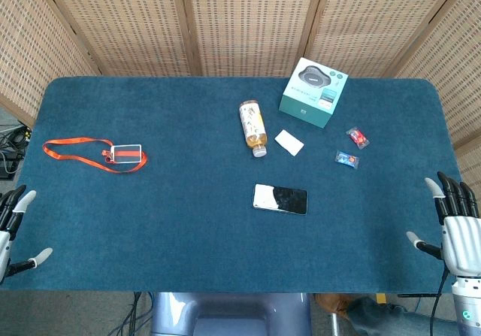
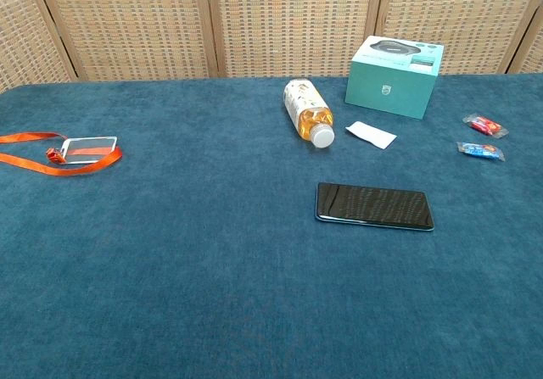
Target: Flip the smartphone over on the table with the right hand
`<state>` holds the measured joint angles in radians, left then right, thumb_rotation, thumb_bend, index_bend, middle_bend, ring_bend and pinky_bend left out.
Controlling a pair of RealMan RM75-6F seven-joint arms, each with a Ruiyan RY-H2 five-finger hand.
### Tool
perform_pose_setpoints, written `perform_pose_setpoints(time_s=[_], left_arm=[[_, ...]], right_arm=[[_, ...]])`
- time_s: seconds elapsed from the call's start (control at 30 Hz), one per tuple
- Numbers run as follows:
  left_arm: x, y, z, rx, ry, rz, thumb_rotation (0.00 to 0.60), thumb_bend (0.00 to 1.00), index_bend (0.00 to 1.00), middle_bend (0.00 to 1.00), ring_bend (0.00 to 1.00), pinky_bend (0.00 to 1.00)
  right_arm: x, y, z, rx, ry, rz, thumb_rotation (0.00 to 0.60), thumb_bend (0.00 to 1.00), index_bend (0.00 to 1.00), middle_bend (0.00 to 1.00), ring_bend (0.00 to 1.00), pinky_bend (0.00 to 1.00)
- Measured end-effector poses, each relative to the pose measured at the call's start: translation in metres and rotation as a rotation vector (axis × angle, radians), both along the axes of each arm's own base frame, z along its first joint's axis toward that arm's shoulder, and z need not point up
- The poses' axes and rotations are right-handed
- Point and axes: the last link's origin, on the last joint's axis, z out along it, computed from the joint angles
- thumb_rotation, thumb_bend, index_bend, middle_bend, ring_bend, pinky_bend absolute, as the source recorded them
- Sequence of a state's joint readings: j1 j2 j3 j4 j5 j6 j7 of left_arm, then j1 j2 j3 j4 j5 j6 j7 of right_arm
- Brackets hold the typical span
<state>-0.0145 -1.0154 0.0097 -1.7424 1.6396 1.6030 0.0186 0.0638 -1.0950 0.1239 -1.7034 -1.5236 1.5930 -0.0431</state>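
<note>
The smartphone (image 1: 280, 199) (image 2: 374, 206) lies flat on the blue table (image 1: 188, 208), a little right of centre, its dark glossy screen facing up. My right hand (image 1: 453, 223) hovers at the table's right front edge, well to the right of the phone, fingers spread and holding nothing. My left hand (image 1: 13, 231) sits at the left front edge, also spread and empty. Neither hand appears in the chest view.
Behind the phone lie a tea bottle (image 1: 253, 128) on its side, a white card (image 1: 289, 142) and a teal box (image 1: 313, 92). Two small wrapped candies (image 1: 352, 147) lie at the right. An orange lanyard with badge (image 1: 105, 154) lies far left. Wicker screens stand behind.
</note>
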Motion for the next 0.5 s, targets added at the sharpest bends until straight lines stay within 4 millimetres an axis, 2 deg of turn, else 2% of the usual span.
perform_pose_setpoints(time_s=[0.37, 0.43, 0.5], left_arm=[[-0.002, 0.002, 0.002, 0.010, 0.000, 0.008, 0.600, 0.00, 0.00, 0.00, 0.00, 0.00], [-0.002, 0.004, 0.002, 0.013, 0.002, 0.012, 0.600, 0.00, 0.00, 0.00, 0.00, 0.00], [-0.002, 0.005, 0.001, 0.012, 0.006, 0.017, 0.600, 0.00, 0.00, 0.00, 0.00, 0.00]], right_arm=[[0.001, -0.003, -0.010, 0.062, 0.007, -0.002, 0.600, 0.01, 0.01, 0.00, 0.00, 0.00], [0.003, -0.008, -0.017, 0.108, 0.023, 0.007, 0.600, 0.06, 0.04, 0.00, 0.00, 0.00], [0.006, -0.015, -0.025, 0.152, 0.048, 0.024, 0.600, 0.15, 0.08, 0.00, 0.00, 0.00]])
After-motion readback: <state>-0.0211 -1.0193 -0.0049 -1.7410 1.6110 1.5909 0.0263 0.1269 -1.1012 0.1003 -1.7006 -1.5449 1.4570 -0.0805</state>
